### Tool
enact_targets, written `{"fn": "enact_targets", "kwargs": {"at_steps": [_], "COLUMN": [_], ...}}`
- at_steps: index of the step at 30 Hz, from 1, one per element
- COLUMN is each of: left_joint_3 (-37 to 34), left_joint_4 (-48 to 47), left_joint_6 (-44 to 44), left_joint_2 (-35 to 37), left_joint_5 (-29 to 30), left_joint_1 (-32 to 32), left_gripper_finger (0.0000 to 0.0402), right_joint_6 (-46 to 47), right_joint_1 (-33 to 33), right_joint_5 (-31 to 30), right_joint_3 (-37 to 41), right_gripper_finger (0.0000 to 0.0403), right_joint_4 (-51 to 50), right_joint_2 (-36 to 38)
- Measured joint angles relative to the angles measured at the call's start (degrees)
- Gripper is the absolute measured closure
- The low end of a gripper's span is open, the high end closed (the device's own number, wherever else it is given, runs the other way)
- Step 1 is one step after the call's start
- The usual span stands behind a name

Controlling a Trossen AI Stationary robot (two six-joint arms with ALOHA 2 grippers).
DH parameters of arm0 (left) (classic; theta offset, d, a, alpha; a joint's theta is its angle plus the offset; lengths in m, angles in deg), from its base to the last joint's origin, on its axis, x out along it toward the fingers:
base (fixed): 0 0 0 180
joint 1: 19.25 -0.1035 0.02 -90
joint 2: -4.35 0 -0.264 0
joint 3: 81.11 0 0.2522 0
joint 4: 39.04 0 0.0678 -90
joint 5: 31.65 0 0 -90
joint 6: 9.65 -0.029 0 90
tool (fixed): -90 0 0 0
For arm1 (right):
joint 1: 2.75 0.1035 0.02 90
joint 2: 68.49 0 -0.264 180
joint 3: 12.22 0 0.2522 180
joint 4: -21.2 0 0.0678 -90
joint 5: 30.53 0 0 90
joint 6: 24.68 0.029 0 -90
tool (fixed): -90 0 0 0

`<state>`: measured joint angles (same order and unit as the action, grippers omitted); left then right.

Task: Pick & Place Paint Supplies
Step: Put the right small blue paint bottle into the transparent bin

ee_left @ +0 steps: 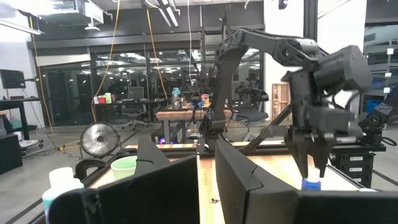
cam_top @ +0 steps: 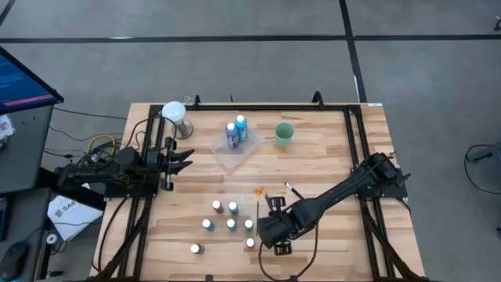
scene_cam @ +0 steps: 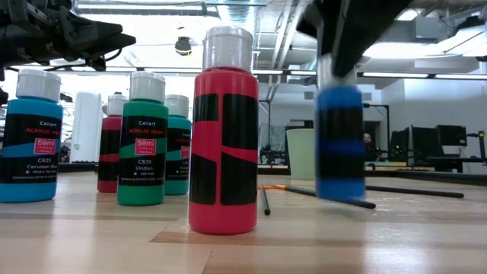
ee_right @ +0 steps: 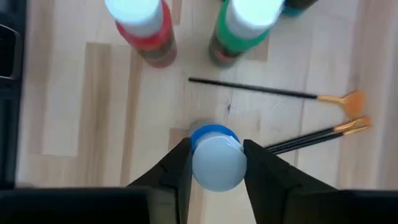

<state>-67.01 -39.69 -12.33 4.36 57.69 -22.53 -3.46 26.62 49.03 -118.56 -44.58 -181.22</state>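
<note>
Several small white-capped paint bottles (cam_top: 219, 215) stand upright on the wooden table, near the front; the low view shows a red one (scene_cam: 222, 137) and a green one (scene_cam: 142, 141) close by. My right gripper (cam_top: 266, 233) points steeply down and is shut on a blue paint bottle (ee_right: 214, 158), which stands upright below it (scene_cam: 340, 141). Three thin brushes (ee_right: 273, 91) lie flat just beyond it. Two taller blue bottles (cam_top: 236, 131) stand in the clear tray (cam_top: 223, 153). My left gripper (cam_top: 184, 157) waits shut at the table's left side, touching nothing. My right gripper pinches the blue bottle's white cap (ee_right: 216, 167) between its two fingers (ee_right: 180, 168), one on each side. The fingers come from above, slanting down. The bottle stays upright below them; whether its base is clear of the table, I cannot tell.
A green cup (cam_top: 284, 134) stands at the back, right of the tray. A white round object (cam_top: 174, 112) sits at the back left corner. The red bottle (ee_right: 146, 28) and the green bottle (ee_right: 242, 28) stand just left of the held one.
</note>
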Motion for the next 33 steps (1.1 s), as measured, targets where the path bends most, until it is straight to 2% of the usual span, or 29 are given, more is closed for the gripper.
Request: {"fn": "enact_targets", "kwargs": {"at_steps": [4,8,16,24,33], "left_joint_3": [0.0,0.0,0.0,0.0,0.0], "left_joint_4": [0.0,0.0,0.0,0.0,0.0], "left_joint_6": [0.0,0.0,0.0,0.0,0.0], "left_joint_2": [0.0,0.0,0.0,0.0,0.0], "left_joint_5": [0.0,0.0,0.0,0.0,0.0], "left_joint_1": [0.0,0.0,0.0,0.0,0.0], "left_gripper_finger": [0.0401,0.0401,0.0401,0.0401,0.0401], "right_joint_6": [-1.5,-2.3,-1.9,-2.8,-4.9], "right_joint_1": [-2.1,-6.1,-19.9,-32.2,-36.5], "right_joint_5": [-0.2,-2.9,-10.5,-9.1,-7.6], "right_joint_3": [0.0,0.0,0.0,-0.1,0.0], "right_gripper_finger": [0.0295,0.0295,0.0292,0.0291,0.0291], "right_joint_4": [-1.9,-2.4,2.0,6.8,9.5], "right_joint_2": [4.3,9.7,16.3,14.3,8.5]}}
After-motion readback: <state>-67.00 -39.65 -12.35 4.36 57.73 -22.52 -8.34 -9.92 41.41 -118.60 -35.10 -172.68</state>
